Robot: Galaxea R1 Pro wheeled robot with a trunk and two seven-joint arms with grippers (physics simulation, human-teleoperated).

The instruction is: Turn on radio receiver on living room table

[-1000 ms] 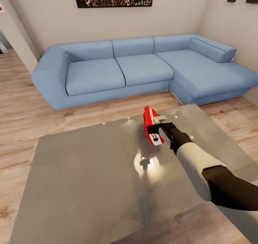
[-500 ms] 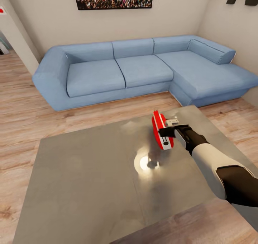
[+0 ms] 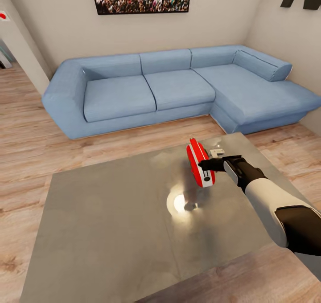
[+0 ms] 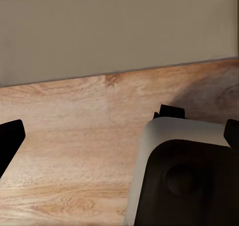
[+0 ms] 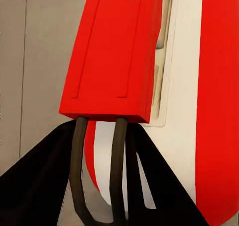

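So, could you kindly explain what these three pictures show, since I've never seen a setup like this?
It's a simulated two-armed robot on wheels. The big picture looks down from its head: a blue sofa, wood floor, and a glossy grey table. The right claw holds a small red radio clear above the table. The right wrist camera looks along the claw's fingers, right up against the radio. The left wrist camera looks at floor, table and part of the robot's body; whether that claw is open is unclear.
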